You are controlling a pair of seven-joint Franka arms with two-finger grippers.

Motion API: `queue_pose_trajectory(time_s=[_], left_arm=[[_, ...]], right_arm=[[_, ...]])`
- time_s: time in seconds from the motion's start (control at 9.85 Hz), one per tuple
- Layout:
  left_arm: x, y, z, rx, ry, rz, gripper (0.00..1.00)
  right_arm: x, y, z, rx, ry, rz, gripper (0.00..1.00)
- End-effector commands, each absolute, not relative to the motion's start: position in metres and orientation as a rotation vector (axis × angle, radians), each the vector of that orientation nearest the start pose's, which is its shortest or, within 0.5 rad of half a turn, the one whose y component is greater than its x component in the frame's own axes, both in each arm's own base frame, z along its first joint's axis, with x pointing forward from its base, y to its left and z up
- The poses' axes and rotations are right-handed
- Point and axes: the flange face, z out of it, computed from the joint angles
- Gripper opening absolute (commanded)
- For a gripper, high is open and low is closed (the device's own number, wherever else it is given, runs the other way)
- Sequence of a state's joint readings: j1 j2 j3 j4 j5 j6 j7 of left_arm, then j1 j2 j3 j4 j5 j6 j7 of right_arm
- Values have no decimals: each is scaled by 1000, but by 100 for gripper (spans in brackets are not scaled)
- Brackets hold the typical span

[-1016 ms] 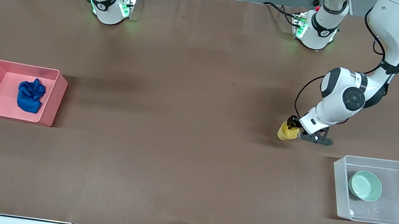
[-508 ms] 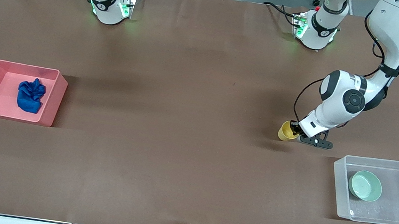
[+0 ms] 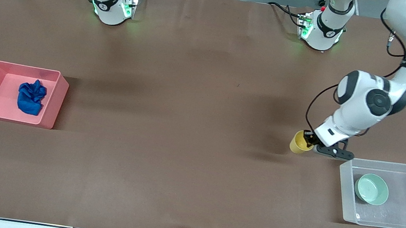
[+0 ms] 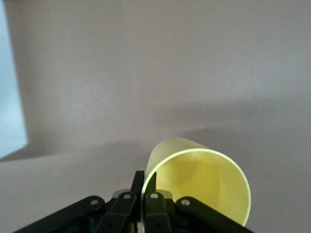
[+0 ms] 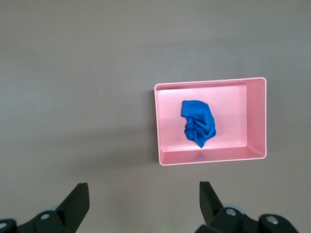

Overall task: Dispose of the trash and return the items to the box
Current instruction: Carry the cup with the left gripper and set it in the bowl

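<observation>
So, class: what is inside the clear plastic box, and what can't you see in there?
The clear box holds one mint-green bowl, lying toward the right arm's end of it. The floor under the bowl is covered. The yellow cup is outside, pinched by the left gripper.

We see a plain brown table (image 3: 183,146) under everything. The cup (image 3: 300,142) is yellow, brighter inside, and the bowl (image 3: 371,189) is pale mint green. The box (image 3: 390,167) is translucent clear plastic. The tub (image 3: 51,104) is opaque pink, and the lump (image 3: 31,97) in it is deep blue. The arms are white with black joints; the left gripper (image 3: 311,140) is black
</observation>
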State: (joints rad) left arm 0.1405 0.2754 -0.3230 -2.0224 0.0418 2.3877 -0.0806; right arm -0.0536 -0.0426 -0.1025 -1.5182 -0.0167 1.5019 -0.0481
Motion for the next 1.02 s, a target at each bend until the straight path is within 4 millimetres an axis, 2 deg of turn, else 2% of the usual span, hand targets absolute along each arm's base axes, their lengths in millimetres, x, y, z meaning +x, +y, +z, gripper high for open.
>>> queue_pose_trajectory(time_s=[0.0,0.1,0.2,0.3,0.41,0.51,0.61,0.71,0.81,0.91], left_arm=[[641,-73,376,-3193,171,-77,0],[662,-47,397,-3199,194,-88,0],[681,-15,409,-3205,223,-114,0],[697,14,417,-3202,239,-157,0],[707,47,413,-3192,244,-178,0],[722,86,408,-3178,269,-215,0],[733,113,395,-3163,334,-232,0],[742,137,374,-3141,341,-224,0],[744,155,355,-3119,334,-221,0],[747,164,337,-3101,345,-237,0]], right_arm=[[520,-84,668,-3151,171,-55,100],[520,-84,668,-3151,171,-56,100],[520,-84,668,-3151,171,-53,100],[520,-84,668,-3151,171,-55,100],[520,-84,668,-3151,171,-56,100],[520,-84,668,-3151,171,-53,100],[520,-84,668,-3151,171,-55,100],[520,-84,668,-3151,171,-56,100],[520,-84,668,-3150,171,-56,100],[520,-84,668,-3151,171,-56,100]])
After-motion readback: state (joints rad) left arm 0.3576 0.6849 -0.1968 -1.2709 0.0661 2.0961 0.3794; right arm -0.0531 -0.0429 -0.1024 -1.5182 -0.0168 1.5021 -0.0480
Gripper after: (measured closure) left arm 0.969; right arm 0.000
